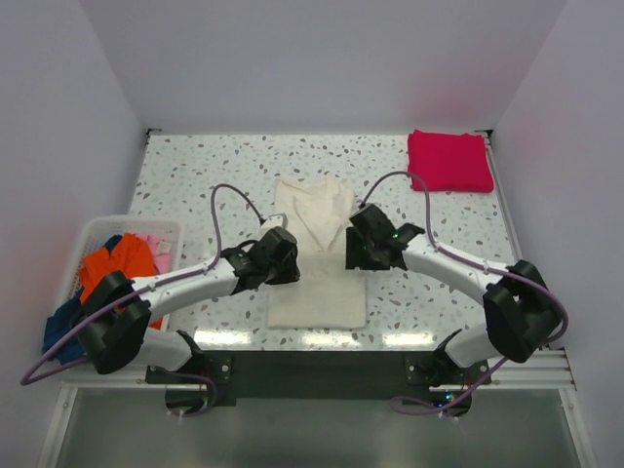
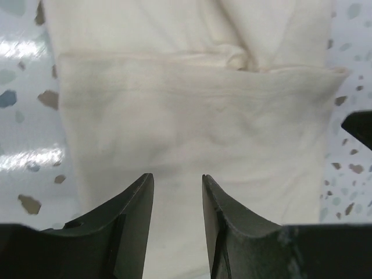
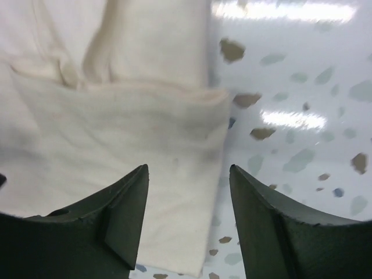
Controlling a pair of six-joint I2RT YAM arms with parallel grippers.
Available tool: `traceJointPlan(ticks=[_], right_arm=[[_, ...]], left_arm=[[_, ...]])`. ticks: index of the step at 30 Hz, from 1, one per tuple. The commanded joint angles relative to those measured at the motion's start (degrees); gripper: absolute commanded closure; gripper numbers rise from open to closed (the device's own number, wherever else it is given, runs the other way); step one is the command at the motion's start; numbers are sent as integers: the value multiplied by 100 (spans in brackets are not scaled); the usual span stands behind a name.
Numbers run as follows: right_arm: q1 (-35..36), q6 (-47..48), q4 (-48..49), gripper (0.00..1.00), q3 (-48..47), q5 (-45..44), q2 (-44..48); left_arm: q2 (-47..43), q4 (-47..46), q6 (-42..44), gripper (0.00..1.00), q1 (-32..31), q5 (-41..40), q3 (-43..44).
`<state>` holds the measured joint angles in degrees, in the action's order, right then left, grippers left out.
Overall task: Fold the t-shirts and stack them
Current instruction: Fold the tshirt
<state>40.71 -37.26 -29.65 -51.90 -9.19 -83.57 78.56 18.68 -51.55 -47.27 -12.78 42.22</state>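
A cream off-white t-shirt (image 1: 317,258) lies partly folded in the middle of the table, its sides folded in to a long narrow strip. My left gripper (image 1: 292,255) is open and empty just above its left side; the cloth (image 2: 192,116) fills the left wrist view between the fingers (image 2: 135,203). My right gripper (image 1: 353,255) is open and empty above its right edge (image 3: 116,128). A folded magenta-red t-shirt (image 1: 448,160) lies at the far right corner. Orange (image 1: 117,263), pink (image 1: 154,241) and dark blue (image 1: 60,322) shirts sit in the basket at left.
A white slatted basket (image 1: 93,230) stands at the table's left edge, under my left arm. White walls close in the speckled table (image 1: 195,175) on three sides. Purple cables loop above both wrists.
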Motion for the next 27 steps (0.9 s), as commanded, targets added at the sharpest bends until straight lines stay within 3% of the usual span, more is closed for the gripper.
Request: traceJointPlan(ticks=[1, 6, 13, 27], right_arm=[[-432, 359, -86, 41, -583, -127, 78], [-669, 368, 144, 55, -865, 13, -370], [-731, 324, 722, 55, -1014, 207, -888], [-766, 228, 1049, 54, -2043, 726, -1934]], left_arm=[[167, -739, 636, 57, 59, 387, 532], [852, -1419, 927, 61, 95, 767, 972], [1609, -1780, 831, 65, 165, 865, 1158], [-130, -1464, 743, 64, 1052, 759, -20]])
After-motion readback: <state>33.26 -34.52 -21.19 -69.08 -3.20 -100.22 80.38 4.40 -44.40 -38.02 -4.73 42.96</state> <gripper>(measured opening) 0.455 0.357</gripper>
